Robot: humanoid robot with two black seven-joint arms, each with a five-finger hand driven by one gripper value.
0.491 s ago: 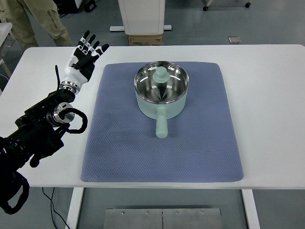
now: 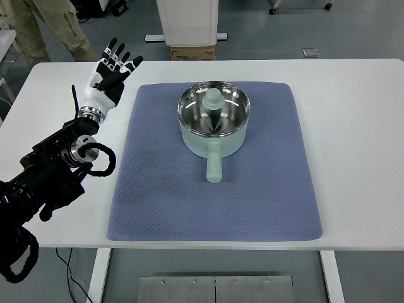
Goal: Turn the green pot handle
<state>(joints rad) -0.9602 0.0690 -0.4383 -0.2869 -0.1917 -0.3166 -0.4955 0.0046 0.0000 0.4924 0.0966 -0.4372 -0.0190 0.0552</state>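
In the head view, the left robot hand hovers over the white tabletop, fingers spread and holding nothing. Well to its right, apart from it, the green pot stands on a blue mat, its handle pointing toward the tabletop's near edge.

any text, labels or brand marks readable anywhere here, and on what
None can be read.
The green pot, the blue mat and the white table show no print.
The cardboard box behind the table has no legible marking.
The left hand bears white patches, not letters.
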